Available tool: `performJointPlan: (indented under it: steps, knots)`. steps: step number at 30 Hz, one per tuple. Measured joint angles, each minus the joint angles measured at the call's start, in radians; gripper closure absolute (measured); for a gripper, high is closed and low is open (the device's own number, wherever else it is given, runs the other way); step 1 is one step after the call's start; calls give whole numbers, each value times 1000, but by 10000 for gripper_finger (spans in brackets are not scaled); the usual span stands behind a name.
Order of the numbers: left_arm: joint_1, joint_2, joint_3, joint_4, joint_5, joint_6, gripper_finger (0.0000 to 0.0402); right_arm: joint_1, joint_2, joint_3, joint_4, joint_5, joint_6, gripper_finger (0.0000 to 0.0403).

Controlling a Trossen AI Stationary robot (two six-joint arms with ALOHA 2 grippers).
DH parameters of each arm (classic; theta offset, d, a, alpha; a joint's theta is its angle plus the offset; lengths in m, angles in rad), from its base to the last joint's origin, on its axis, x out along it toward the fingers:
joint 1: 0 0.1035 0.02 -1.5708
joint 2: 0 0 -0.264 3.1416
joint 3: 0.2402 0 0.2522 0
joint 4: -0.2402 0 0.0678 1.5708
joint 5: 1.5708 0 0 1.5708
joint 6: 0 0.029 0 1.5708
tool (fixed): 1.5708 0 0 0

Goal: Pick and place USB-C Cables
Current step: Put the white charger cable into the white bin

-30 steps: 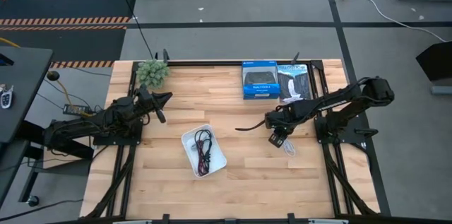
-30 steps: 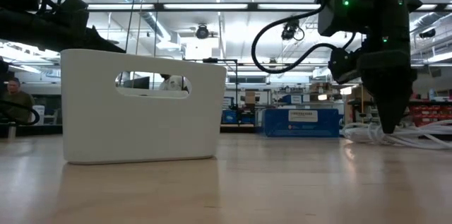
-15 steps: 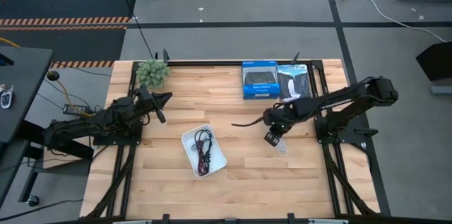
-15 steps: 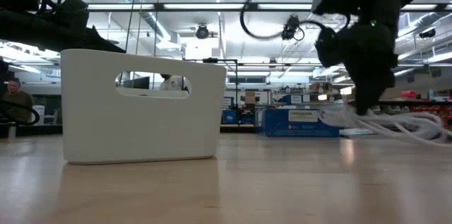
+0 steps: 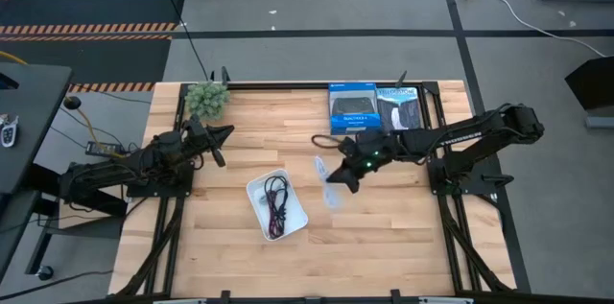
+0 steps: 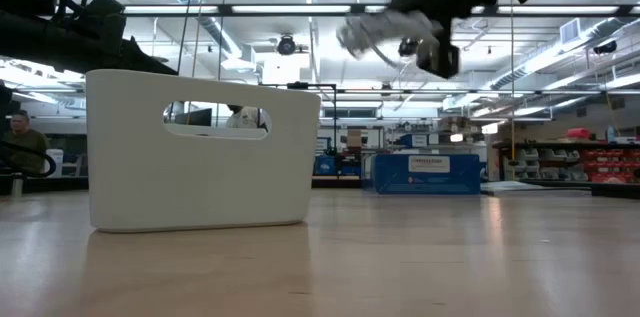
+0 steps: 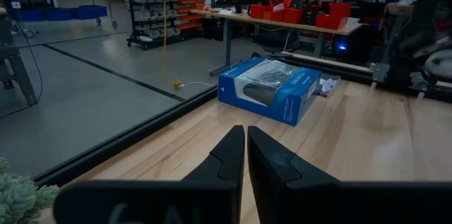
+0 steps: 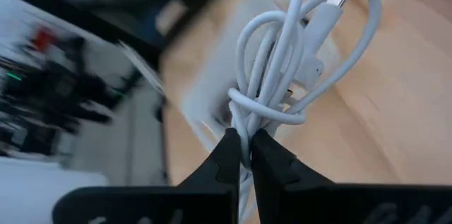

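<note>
The white cable bundle hangs in the air from my right gripper, which is shut on it. From above, that gripper and the blurred white cable are just right of the white tray. The low view shows the white cable high above the table. The black cable and the dark red cable lie inside the tray. My left gripper waits, shut, near the table's left side. My right gripper pinches the white cable bundle between its two fingers at its wrapped waist, where a turn of cable binds the loops. The bundle is lifted clear of the table, and its loops stick out beyond the fingertips.
A blue retail box and a darker box lie at the far edge, and a small green plant sits at the far left corner. Bare wood lies near the tray. In the low view a person sits in the room beyond.
My right gripper has risen from the table's right part and swung toward the table's left, toward the tray, carrying the white cable. The cable, which lay on the wood a second ago, is now lifted clear.
</note>
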Motion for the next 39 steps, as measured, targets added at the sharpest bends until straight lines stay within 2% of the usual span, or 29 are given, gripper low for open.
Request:
performJointPlan:
  steps: [11, 16, 23, 28, 39]
  knots:
    - [0, 0, 0, 0, 0, 0, 377, -3, 0, 0, 429, -15, 128, 382]
    - [0, 0, 0, 0, 0, 0, 377, -16, 1, 1, 541, -62, 159, 382]
    - [0, 0, 0, 0, 0, 0, 377, -7, 7, 1, 555, -68, 149, 382]
    - [0, 0, 0, 0, 0, 0, 377, 16, 68, 15, 522, -47, 143, 382]
    - [0, 0, 0, 0, 0, 0, 377, 49, 384, 224, 440, -48, -17, 382]
